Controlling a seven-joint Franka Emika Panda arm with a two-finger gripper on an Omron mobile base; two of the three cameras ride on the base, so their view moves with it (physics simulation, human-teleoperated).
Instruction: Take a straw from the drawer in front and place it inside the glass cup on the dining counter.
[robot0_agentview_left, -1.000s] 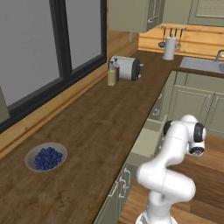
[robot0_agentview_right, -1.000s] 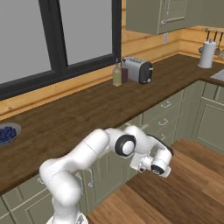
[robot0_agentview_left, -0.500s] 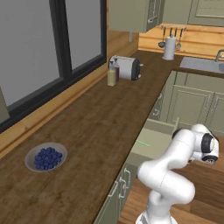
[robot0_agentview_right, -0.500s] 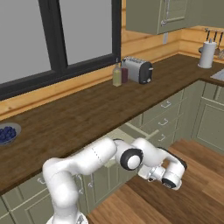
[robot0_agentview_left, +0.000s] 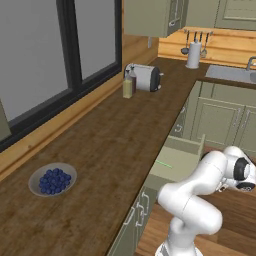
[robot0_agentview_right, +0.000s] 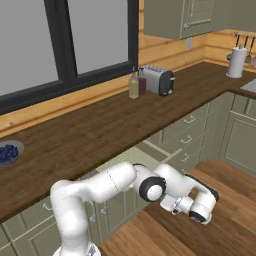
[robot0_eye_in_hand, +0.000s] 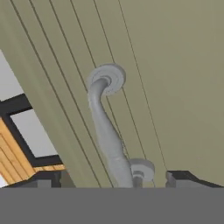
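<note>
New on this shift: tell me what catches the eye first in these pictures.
The drawer stands pulled out of the cabinets below the long wooden worktop, a thin green straw lying inside. The white arm bends low before it, and the hand view looks close at the drawer's metal handle.

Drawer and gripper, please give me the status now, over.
Gripper open, close at the handle. Drawer pulled out, straw lying inside, untouched. Nothing seen in the way.

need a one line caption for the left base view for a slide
Drawer pulled open below the dark wood worktop, a green straw lying inside, white arm bent low beside it.
</note>
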